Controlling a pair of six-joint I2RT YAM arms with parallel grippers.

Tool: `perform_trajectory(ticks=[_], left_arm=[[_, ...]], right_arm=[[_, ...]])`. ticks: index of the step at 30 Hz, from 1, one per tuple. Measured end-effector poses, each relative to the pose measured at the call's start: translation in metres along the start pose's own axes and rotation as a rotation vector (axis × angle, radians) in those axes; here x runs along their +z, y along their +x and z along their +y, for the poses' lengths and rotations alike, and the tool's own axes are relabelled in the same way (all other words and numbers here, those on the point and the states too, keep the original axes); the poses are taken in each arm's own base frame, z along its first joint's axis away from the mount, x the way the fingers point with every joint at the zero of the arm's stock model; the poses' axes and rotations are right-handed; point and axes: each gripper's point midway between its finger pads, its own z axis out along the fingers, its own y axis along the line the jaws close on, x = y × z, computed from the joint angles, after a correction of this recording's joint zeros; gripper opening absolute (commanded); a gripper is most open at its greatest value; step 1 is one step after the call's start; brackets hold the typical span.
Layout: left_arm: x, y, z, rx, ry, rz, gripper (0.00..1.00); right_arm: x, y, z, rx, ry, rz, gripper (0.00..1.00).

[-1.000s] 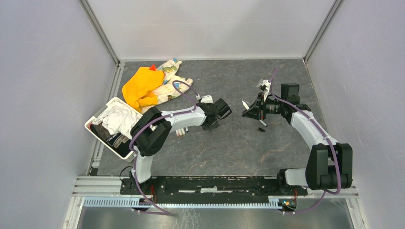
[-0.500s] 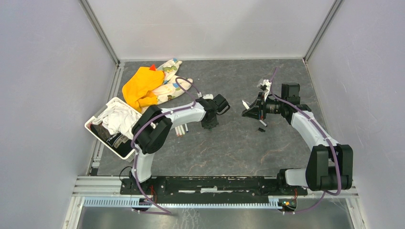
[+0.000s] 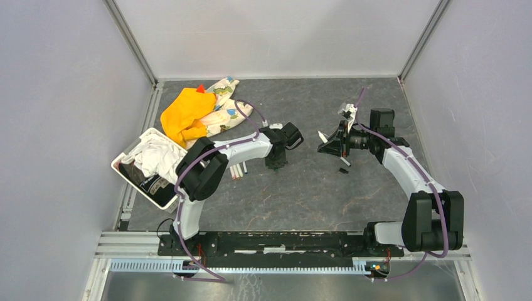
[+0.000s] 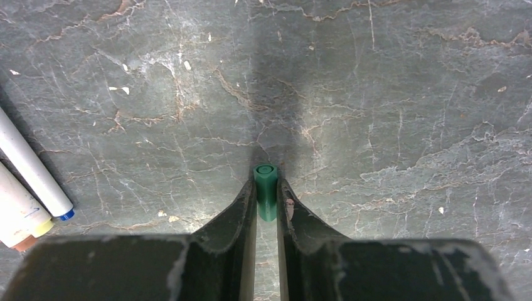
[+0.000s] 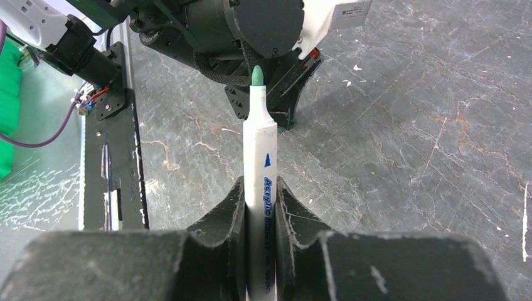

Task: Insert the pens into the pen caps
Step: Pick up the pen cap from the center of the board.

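The left gripper [image 4: 266, 187] pinches the dark green pen cap [image 4: 265, 174] between its fingertips, with one end poking past them over the grey table [image 4: 389, 113]. The right gripper [image 5: 260, 191] is clamped on a white pen [image 5: 258, 144] (green nib forward) aimed at the left arm. Four more pens [image 4: 30, 168] lie nearby.

The table [image 4: 408, 94] looks like dark grey stone with pale veins, dull and a bit rough. The green cap [image 4: 266, 174] is smooth plastic with a soft shine. The pen [image 5: 259, 138] is smooth white plastic, and its green tip looks like felt. The left tool [image 4: 266, 191] and the right tool [image 5: 260, 188] are dull black plastic with pale scratches. The orange cloth [image 3: 185, 113] looks soft.
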Motion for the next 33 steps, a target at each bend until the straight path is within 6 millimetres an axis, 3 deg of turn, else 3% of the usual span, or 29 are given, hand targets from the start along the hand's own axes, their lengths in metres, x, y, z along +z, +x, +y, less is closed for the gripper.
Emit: perform_trajectory(ticks=[6, 11, 19, 23, 27, 33], left_arm=[[-0.002, -0.006, 0.004, 0.015, -0.01, -0.036, 0.02], [-0.005, -0.007, 0.02, 0.027, -0.048, -0.061, 0.02], [-0.023, -0.006, 0.026, -0.016, 0.041, -0.098, 0.02], [-0.029, -0.006, 0.024, -0.084, 0.112, -0.12, 0.02], [-0.031, -0.007, 0.026, -0.17, 0.172, -0.139, 0.02], [-0.028, -0.01, 0.024, -0.295, 0.227, -0.162, 0.02]], right_arm=[[0.0, -0.002, 0.0, 0.001, 0.001, -0.008, 0.0], [0.002, 0.0, 0.001, 0.008, -0.007, -0.014, 0.0], [0.022, 0.017, 0.017, 0.033, -0.067, -0.005, 0.0], [0.042, 0.04, 0.029, 0.101, -0.109, 0.018, 0.0], [0.065, 0.079, 0.041, 0.223, -0.124, 0.074, 0.0], [0.085, 0.122, 0.058, 0.377, -0.091, 0.132, 0.0]])
